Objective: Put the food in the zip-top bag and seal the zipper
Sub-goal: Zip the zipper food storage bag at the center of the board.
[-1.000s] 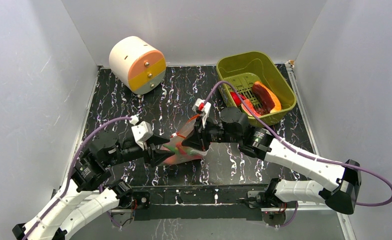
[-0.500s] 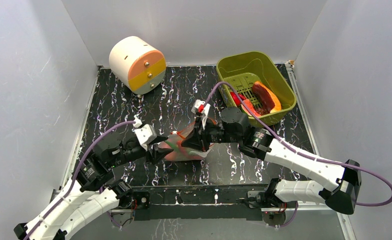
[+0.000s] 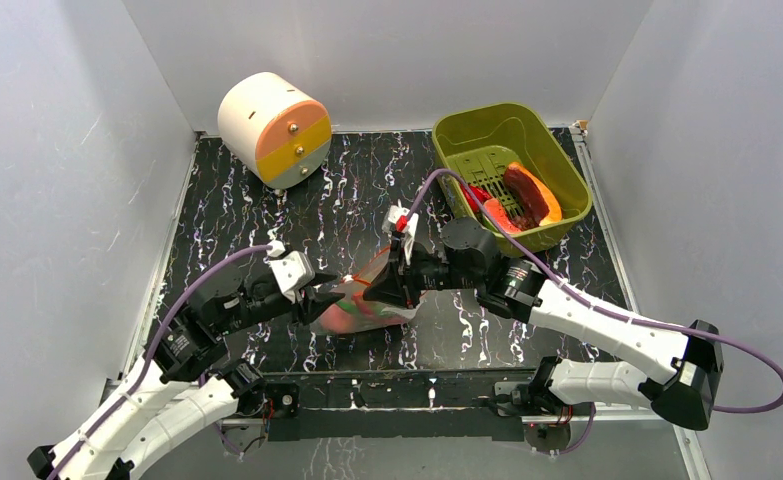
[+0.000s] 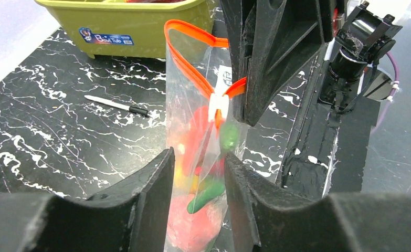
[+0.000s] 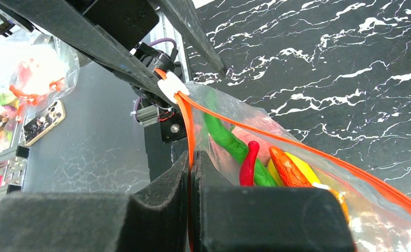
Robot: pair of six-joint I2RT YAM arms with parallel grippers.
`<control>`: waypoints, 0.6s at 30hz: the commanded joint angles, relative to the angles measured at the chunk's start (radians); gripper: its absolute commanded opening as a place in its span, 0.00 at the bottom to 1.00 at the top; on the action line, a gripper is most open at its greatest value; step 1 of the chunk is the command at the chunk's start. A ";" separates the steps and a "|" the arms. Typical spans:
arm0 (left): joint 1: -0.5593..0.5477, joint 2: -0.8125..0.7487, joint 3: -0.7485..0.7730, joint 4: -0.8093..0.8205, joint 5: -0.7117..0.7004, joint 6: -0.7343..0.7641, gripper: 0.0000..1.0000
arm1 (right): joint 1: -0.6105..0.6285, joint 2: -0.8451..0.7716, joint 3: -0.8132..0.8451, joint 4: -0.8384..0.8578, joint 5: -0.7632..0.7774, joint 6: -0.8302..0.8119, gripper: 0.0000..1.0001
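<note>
One zip-top bag (image 4: 192,131) stands upright, zipper (image 4: 198,32) uppermost.

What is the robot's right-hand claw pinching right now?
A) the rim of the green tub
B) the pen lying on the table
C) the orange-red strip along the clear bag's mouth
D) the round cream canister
C: the right wrist view shows the right gripper with its jaws pressed flat together on the orange-red zipper at the mouth of the zip-top bag.
</note>
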 commanded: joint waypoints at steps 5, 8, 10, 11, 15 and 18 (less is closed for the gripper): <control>-0.002 -0.018 0.005 0.056 0.044 -0.006 0.23 | 0.004 -0.021 -0.005 0.090 -0.007 -0.002 0.00; -0.003 -0.030 -0.014 0.064 0.054 -0.015 0.20 | 0.003 -0.017 -0.007 0.104 -0.009 0.006 0.00; -0.002 -0.029 -0.022 0.068 0.066 -0.021 0.19 | 0.004 -0.019 -0.008 0.109 -0.011 0.007 0.00; -0.002 -0.024 -0.022 0.070 0.074 -0.022 0.19 | 0.003 -0.020 -0.010 0.112 -0.013 0.008 0.00; -0.002 -0.006 -0.028 0.087 0.093 -0.023 0.20 | 0.003 -0.018 -0.020 0.125 -0.027 0.006 0.00; -0.002 0.002 -0.033 0.111 0.104 -0.024 0.17 | 0.003 -0.010 -0.020 0.132 -0.034 0.009 0.00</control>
